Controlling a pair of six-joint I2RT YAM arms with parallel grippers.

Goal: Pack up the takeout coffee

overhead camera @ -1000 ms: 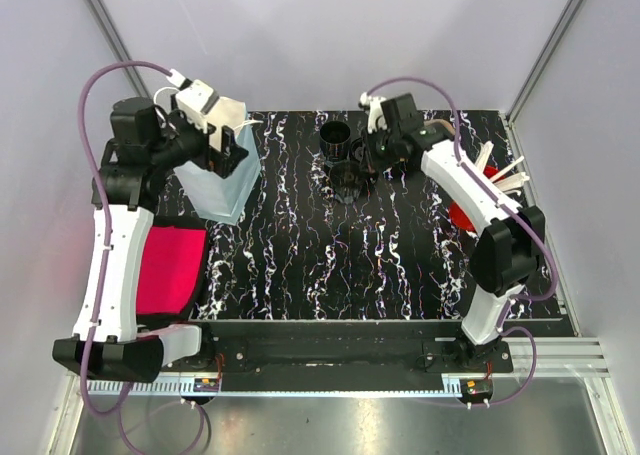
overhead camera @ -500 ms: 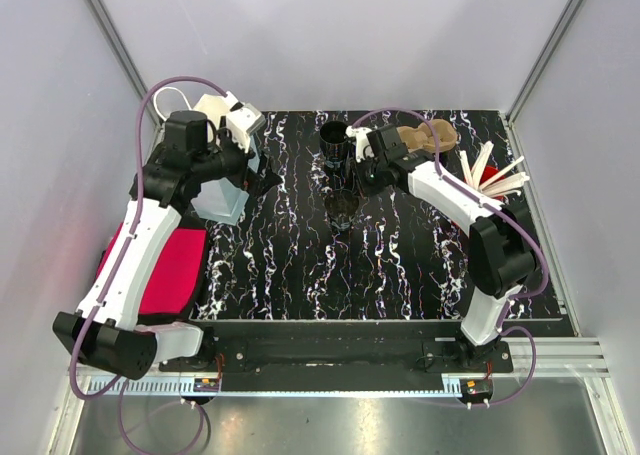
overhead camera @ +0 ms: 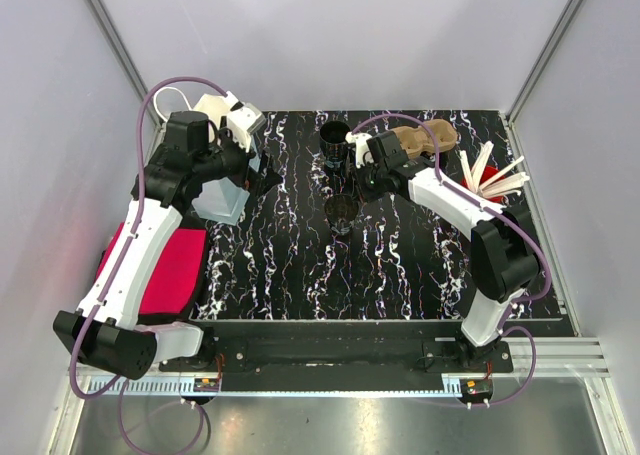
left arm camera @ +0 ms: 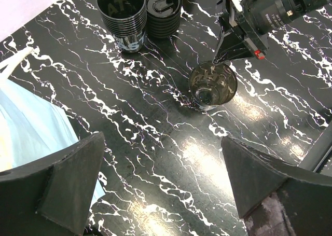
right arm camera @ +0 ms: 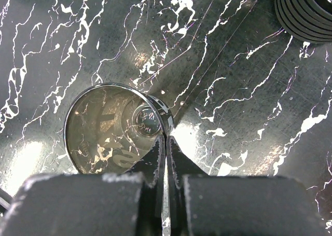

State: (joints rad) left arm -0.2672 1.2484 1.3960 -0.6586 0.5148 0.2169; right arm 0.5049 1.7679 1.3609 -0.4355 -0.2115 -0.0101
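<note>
Both fingers (right arm camera: 151, 162) of the right gripper (right arm camera: 166, 142) are pressed together, pinching the thin rim of a single dark, glossy cup (right arm camera: 111, 129) on the side of its mouth nearest the wrist. The cup stands alone on the black marbled table (overhead camera: 300, 265), near of the stack of cups (overhead camera: 334, 137) and the stack of lids (overhead camera: 352, 147); I cannot tell whether its base is resting on the surface or lifted just off it. The left gripper (left arm camera: 162, 153) is spread as wide as it goes and holds nothing, hovering at the far left by the pale blue bag (overhead camera: 222, 193), well apart from the cup. The right wrist view shows the pinch, looking straight down into the cup to its round bottom, with the edge of the lid stack at its far right corner. The left wrist view shows the right gripper from the outside, its tips meeting at the cup's far rim, plus both stacks side by side and a corner of the bag. Only the overhead view takes in the brown cup carrier (overhead camera: 425, 135) and the wooden stirrers (overhead camera: 495, 175) at the far right.
</note>
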